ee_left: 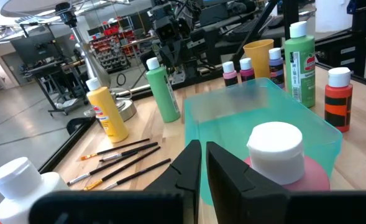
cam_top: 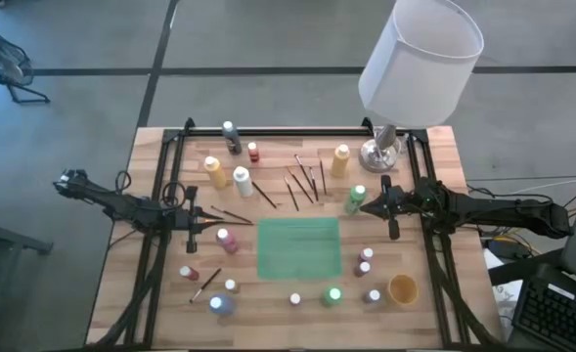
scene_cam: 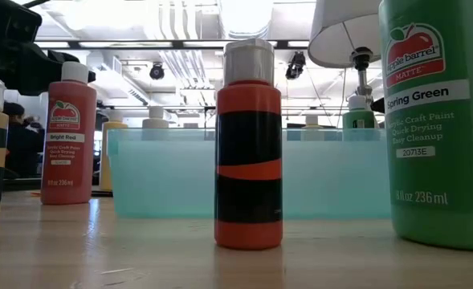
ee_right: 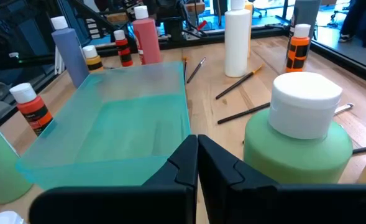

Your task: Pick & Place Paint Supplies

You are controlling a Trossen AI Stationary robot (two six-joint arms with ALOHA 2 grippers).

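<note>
Small paint bottles stand upright all round a teal tray (cam_top: 299, 246) at the table's middle. Thin dark brushes (cam_top: 302, 184) lie flat on the wood behind the tray, and two more brushes (cam_top: 231, 215) lie by my left gripper. My left gripper (cam_top: 207, 227) hovers at the tray's left, shut and holding nothing, with a pink white-capped bottle (ee_left: 276, 155) just beside its fingers. My right gripper (cam_top: 368, 205) is at the tray's far right corner, shut and holding nothing, with a green white-capped bottle (ee_right: 301, 137) close beside it.
A lamp with a white shade (cam_top: 420, 59) stands on its metal base (cam_top: 380, 152) at the far right. A tan cup (cam_top: 403, 288) sits near the front right. Near the front edge stand an orange-and-black bottle (scene_cam: 248, 144) and a large green bottle (scene_cam: 437, 120).
</note>
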